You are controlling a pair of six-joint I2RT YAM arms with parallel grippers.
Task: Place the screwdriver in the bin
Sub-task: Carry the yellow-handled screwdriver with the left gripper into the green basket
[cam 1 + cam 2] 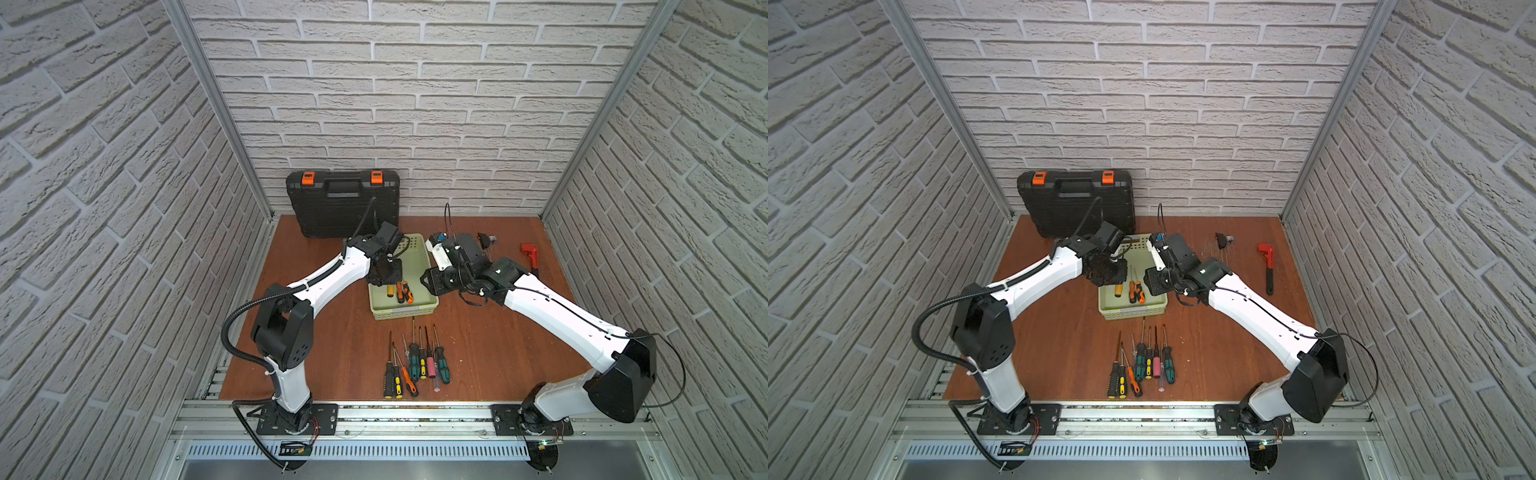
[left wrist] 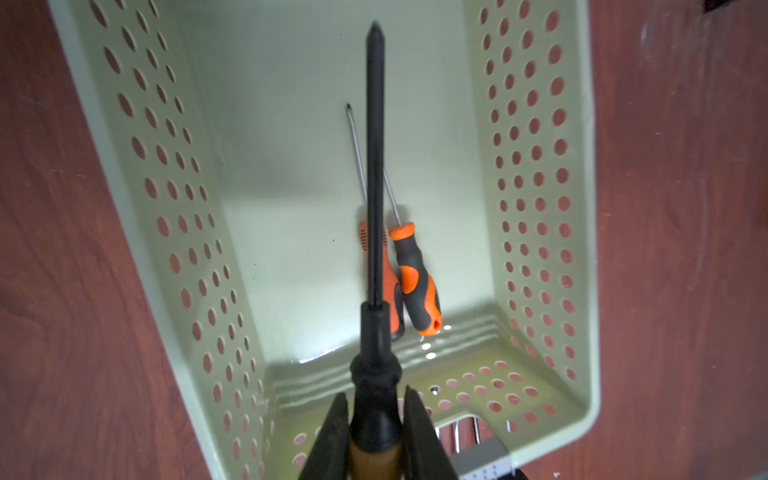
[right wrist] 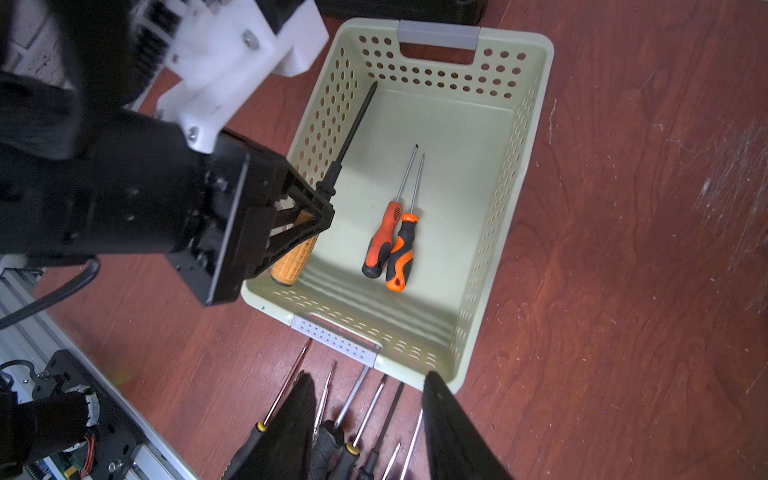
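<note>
The screwdriver (image 2: 374,166), with a black shaft and an amber ribbed handle, is held by the left gripper (image 2: 374,397). The fingers (image 2: 338,415) are closed tight on the handle, just behind the black collar. In the right wrist view the tool is seen lying along the inside of the bin's left wall, its tip pointed toward the far end and its handle butt over the near left corner. Whether the bin floor is touched cannot be told.

The bin (image 1: 405,311), a pale green perforated basket, is set near the middle of the tabletop (image 1: 316,353), lengthwise from front to rear. 2 orange-and-black screwdrivers (image 3: 399,249) are already laid on its floor, side by side and touching at the handles, tips toward the far end.

The right gripper (image 3: 368,376) is held above the bin's near right corner. Its fingers (image 3: 449,428) are parted with a clear gap, and nothing is gripped between them.

A row of screwdrivers (image 1: 415,361) is laid between the bin and the front edge of the tabletop. A black tool case (image 1: 343,208) is stood against the rear edge, toward the left corner. A red pipe wrench (image 1: 530,253) is laid near the right edge.
</note>
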